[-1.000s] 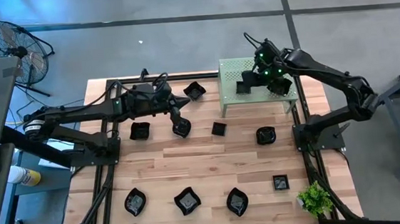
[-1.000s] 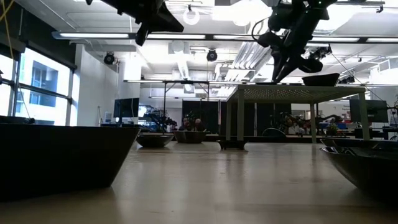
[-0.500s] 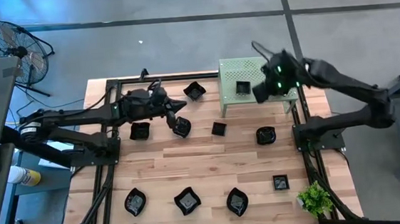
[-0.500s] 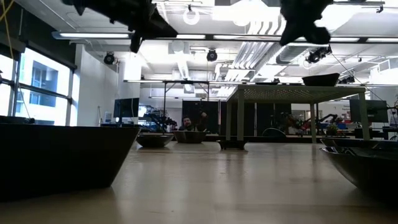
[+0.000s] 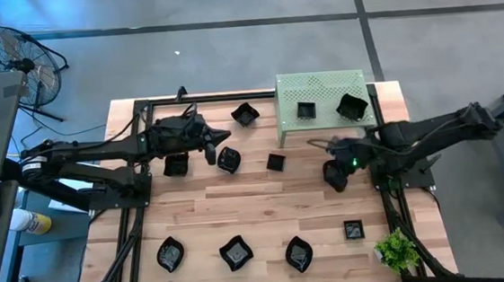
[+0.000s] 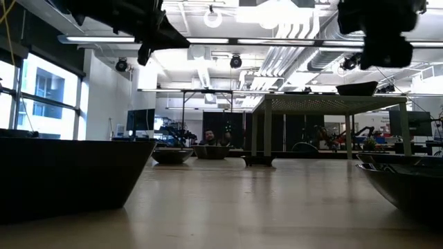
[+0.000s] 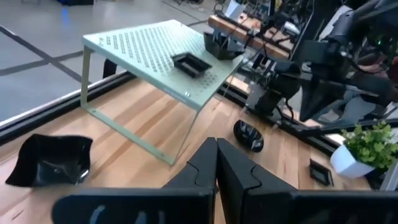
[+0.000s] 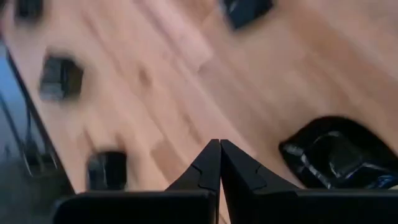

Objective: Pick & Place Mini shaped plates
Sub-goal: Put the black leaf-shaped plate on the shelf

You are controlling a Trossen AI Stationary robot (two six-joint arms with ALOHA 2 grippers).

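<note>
Several small glossy black plates lie on the wooden table. Two more sit on top of the pale green perforated stand [image 5: 323, 99]: a square one [image 5: 305, 111] and a larger one [image 5: 351, 106]. My left gripper [image 5: 209, 150] is shut and hangs in the air just left of a plate [image 5: 228, 159] that rests on the table. My right gripper [image 5: 336, 172] is shut and hovers well above the table's right part. A round plate [image 8: 339, 155] lies flat below its fingertips [image 8: 219, 163]; in the high view the gripper mostly covers it.
More plates [image 5: 175, 165] lie at the far middle [image 5: 244, 114], by the left arm, at the middle [image 5: 275, 162] and along the near edge [image 5: 170, 254] [image 5: 236, 252] [image 5: 299, 254] [image 5: 354, 230]. A small potted plant [image 5: 398, 251] stands at the near right corner.
My right gripper has swung off the stand's top toward the near edge, to high above the round plate on the table. A black plate stays on the stand where it was. My left gripper has drawn back a little toward the left edge, away from its plate.
</note>
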